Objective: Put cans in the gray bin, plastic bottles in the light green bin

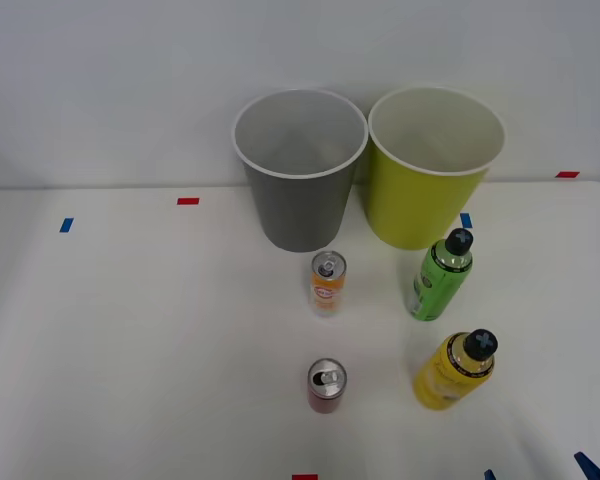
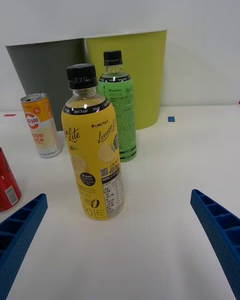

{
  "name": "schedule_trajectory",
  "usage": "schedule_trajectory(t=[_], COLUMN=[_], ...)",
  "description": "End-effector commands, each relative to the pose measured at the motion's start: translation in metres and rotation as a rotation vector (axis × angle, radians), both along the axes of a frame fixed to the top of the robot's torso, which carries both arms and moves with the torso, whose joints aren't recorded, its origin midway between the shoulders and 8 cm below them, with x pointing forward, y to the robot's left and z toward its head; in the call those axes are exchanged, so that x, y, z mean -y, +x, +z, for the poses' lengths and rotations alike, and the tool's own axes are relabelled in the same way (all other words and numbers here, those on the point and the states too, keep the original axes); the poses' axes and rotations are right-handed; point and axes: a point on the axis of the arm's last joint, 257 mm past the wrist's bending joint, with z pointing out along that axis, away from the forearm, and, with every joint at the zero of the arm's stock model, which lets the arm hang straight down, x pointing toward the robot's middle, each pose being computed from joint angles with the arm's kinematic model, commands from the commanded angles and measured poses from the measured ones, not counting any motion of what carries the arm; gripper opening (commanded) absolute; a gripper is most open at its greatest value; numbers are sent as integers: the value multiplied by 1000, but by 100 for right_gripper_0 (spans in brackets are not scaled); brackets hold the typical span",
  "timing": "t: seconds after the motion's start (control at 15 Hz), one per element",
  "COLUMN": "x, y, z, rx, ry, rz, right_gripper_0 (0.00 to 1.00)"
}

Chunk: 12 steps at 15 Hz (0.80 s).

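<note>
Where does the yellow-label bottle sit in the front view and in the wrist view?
Front view: yellow-label bottle stands lower right, nearest of the four items.
Right wrist view: it stands upright at centre, between the open blue fingers.
Shared landmark: the green-label bottle just behind it, before the light green bin.

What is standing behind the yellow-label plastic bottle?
Behind the yellow-label plastic bottle stands the green-label plastic bottle, then the round yellow-green bin. The yellow bottle covers part of the green bottle's side.
</note>
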Motion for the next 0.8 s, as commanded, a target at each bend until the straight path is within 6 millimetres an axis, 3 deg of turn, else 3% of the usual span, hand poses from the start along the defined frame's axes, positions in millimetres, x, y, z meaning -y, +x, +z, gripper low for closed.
schedule_trajectory(t=[0.07, 0.67, 0.73, 0.8], x=[0, 0, 0, 0], y=[0, 0, 2, 2], z=[0, 0, -10, -4], rx=[0, 0, -15, 10], ry=[0, 0, 13, 33], rz=[0, 0, -8, 1], right_gripper_0=[100, 100, 100, 100])
